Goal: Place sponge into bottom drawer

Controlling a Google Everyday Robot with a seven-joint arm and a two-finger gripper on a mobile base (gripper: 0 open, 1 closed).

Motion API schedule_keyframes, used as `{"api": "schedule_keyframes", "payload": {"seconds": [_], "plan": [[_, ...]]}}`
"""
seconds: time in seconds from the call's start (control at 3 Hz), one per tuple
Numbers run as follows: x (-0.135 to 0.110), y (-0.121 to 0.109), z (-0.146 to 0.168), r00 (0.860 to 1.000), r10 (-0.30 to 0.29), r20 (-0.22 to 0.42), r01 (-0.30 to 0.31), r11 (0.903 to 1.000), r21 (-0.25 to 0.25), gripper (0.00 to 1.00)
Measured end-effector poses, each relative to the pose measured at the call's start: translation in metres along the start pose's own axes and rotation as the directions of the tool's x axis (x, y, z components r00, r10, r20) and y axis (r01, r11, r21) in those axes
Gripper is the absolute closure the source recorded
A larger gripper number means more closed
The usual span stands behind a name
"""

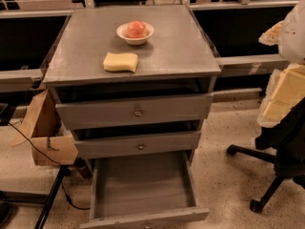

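- I see the sponge point(121, 62) flat on the cabinet top point(176, 37), long axis left-right.
- Bottom drawer point(143, 187) open.
- Gripper point(285, 82) at right edge; it is open.

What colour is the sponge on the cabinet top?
The sponge is pale yellow, camera view; the tool is at the right edge.

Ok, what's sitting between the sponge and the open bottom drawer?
Camera view: two knobbed drawer fronts stand between the sponge on the cabinet top and the bottom drawer. The gripper hangs at the right edge.
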State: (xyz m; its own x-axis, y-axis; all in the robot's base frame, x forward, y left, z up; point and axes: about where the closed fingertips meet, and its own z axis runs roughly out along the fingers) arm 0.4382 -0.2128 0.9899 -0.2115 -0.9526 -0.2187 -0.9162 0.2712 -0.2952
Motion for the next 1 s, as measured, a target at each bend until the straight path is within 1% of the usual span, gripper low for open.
{"api": "schedule_keyframes", "payload": {"seconds": [0.33, 0.67, 1.0], "plan": [[0.0, 0.0, 0.0, 1.0, 0.0, 0.001, 0.0, 1.0, 0.0, 0.0], [-0.025, -0.012, -0.008, 0.999, -0.014, 0.049, 0.013, 0.9997, 0.019, 0.0], [-0.074, -0.034, -0.006, 0.988, 0.006, 0.154, -0.008, 0.9999, 0.009, 0.0]]}}
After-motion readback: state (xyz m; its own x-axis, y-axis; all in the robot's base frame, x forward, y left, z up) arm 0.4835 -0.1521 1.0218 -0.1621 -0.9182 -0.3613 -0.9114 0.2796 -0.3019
